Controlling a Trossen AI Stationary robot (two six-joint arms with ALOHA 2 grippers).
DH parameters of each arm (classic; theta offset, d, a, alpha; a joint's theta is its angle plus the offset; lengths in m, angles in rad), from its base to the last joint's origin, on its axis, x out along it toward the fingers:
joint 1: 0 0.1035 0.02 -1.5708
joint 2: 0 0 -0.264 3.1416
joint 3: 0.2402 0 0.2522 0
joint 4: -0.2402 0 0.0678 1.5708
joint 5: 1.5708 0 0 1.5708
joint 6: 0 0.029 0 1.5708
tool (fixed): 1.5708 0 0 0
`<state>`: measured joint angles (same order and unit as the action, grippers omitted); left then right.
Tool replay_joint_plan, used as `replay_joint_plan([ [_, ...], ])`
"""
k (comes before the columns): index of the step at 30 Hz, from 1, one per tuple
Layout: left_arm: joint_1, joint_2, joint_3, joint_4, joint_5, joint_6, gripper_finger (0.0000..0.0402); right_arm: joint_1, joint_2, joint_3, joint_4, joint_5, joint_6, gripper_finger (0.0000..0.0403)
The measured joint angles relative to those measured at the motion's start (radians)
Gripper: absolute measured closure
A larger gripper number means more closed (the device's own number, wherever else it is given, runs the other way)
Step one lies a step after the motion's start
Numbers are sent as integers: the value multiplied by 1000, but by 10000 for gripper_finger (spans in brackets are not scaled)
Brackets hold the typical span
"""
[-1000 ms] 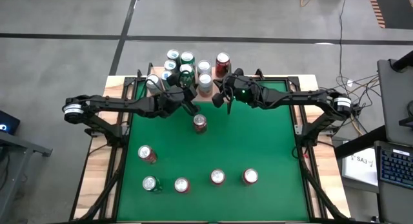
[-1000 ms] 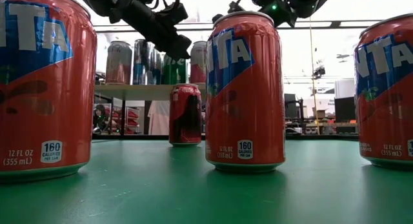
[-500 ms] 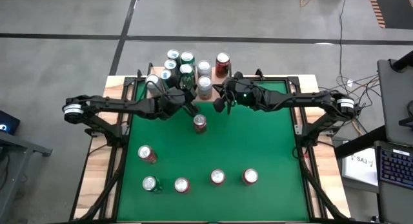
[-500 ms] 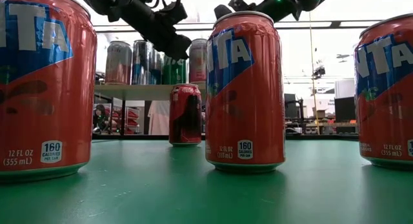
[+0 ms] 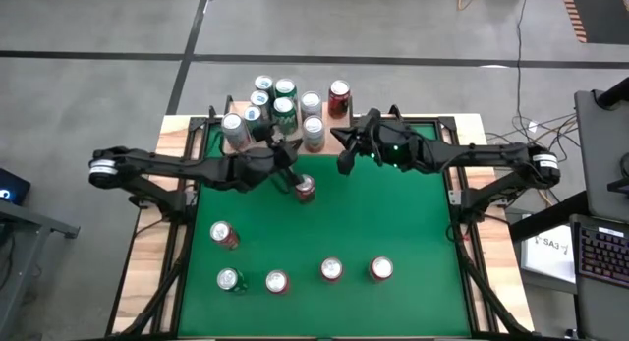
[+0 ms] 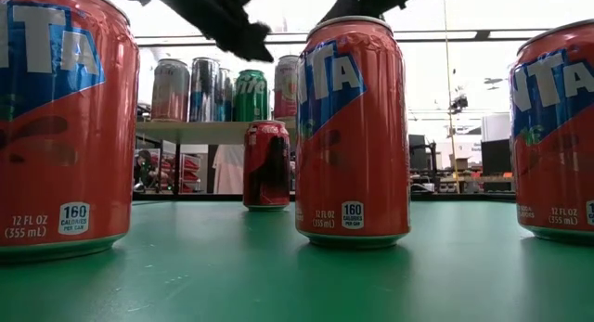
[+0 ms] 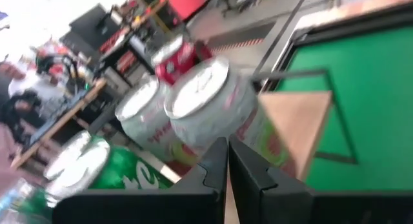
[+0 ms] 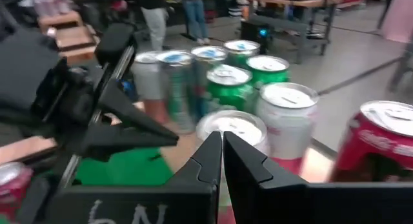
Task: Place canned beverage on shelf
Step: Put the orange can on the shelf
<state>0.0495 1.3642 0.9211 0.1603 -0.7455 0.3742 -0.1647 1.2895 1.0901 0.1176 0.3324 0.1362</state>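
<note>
Several cans point(image 5: 285, 105) stand upright on the light-wood shelf point(image 7: 293, 121) at the table's far edge; the low view shows them on its board point(image 6: 200, 130). A dark red can point(image 5: 305, 189) stands on the green table just in front of the shelf. My left gripper point(image 5: 290, 174) is shut and empty, above the table just left of that can. My right gripper point(image 5: 344, 162) is shut and empty, to the right of the can and in front of the shelf. Its wrist view point(image 8: 221, 146) looks at the shelf cans and the left gripper.
Several more cans stand near the table's front: a red one at the left point(image 5: 224, 235) and a row of others point(image 5: 231, 279) point(image 5: 277, 281) point(image 5: 331, 270) point(image 5: 380, 269). They fill the low view's foreground point(image 6: 353, 127). Bare green table point(image 5: 393, 208) lies at the middle right.
My left gripper has drawn back from the shelf a little toward the table's near edge, uncovering a green can on the shelf in the low view. My right gripper has risen a little, still near the shelf's front edge. No can has moved.
</note>
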Motion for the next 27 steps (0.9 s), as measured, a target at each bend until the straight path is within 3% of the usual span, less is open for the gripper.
replay_joint_plan([
  [10,-194,-322,-21,-223,-5,33,402,118,25,56,5,0,47,394],
  [17,-334,-613,-179,-226,-5,37,402,190,91,105,-2,2,58,394],
  [27,-352,-790,-273,-189,-6,97,402,207,194,225,-1,88,103,394],
])
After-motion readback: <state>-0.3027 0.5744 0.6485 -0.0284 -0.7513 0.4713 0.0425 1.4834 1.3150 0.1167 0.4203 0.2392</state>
